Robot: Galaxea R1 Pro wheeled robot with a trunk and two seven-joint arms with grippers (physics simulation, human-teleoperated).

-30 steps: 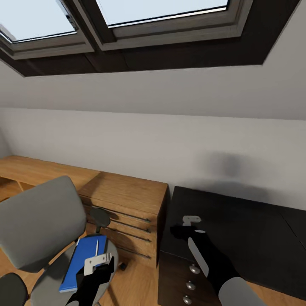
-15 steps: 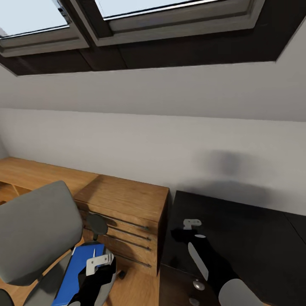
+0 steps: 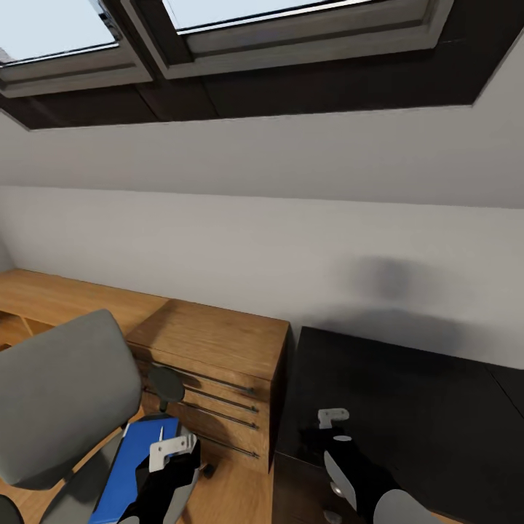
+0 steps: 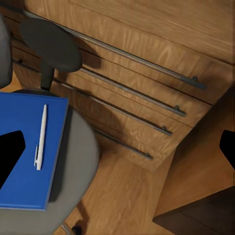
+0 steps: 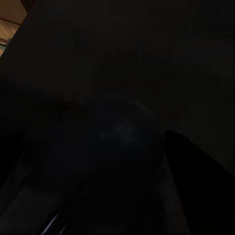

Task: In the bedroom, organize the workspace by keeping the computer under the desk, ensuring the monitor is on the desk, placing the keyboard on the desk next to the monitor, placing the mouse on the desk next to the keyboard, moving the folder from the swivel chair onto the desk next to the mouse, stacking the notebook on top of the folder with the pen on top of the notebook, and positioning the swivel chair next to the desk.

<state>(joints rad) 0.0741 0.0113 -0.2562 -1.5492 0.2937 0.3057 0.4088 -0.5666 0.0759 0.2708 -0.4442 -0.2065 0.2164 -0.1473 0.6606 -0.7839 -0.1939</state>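
Head view: the left gripper (image 3: 169, 453) hung over the swivel chair (image 3: 62, 397), with the blue folder (image 3: 128, 466) on the seat just below and behind it. The right gripper (image 3: 329, 429) sat low over the near corner of the desk (image 3: 407, 393), beside the wooden dresser (image 3: 218, 349). From here I could not tell how either gripper's fingers stood.

Left wrist view: the folder (image 4: 29, 147) lay flat on the seat (image 4: 81, 161) ahead of the fingers, with the pen (image 4: 41, 137) resting on it, a detail barely legible from the head. The dark fingertips sat at opposite edges, so the jaws were spread wide and empty. The dresser's (image 4: 147, 73) bar handles lay beyond.

Right wrist view: dark, but a small rounded black lump, probably the mouse (image 5: 115, 142), sat right between the fingers on the desktop; whether they pinched it, I could not tell.

The step looked like setting the mouse down. Next, the pen needs clearing and the left arm must lower onto the folder's edge.
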